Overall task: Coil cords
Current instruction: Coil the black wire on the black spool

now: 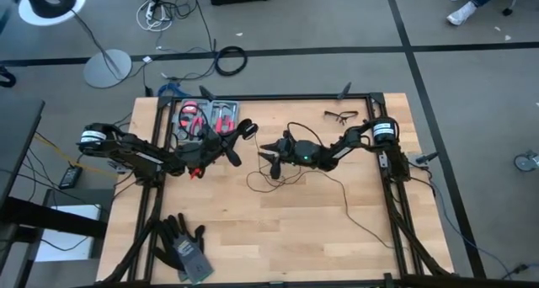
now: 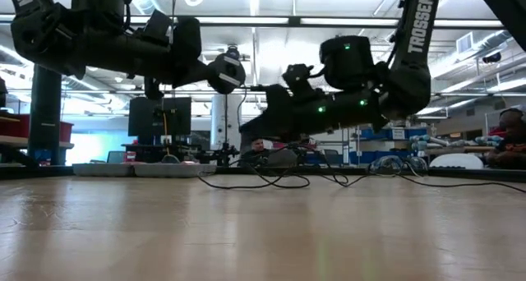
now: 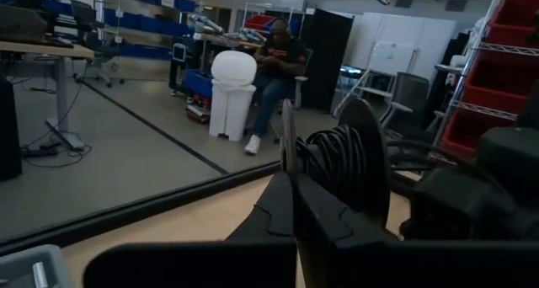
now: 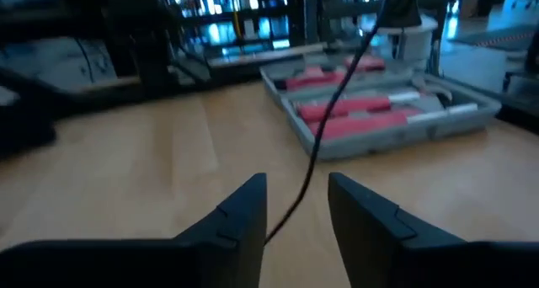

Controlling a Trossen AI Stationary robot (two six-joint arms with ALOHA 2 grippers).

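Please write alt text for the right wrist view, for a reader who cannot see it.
The right gripper is open above the light wooden table, and the very thin black cord runs down between its two dark fingers. Beyond it lies an open grey tool tray with red-handled tools.

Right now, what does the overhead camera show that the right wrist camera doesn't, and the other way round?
Only the high view shows the whole table: the gloves near its front corner, the glasses, the left pincer shut on the puck, and the cord's loose loops trailing across the wood.

Only the right wrist view shows the cord running through the gap of the right pincer, whose fingers stand open and do not clamp it.

Both show the tool case with red-handled tools and the cord.
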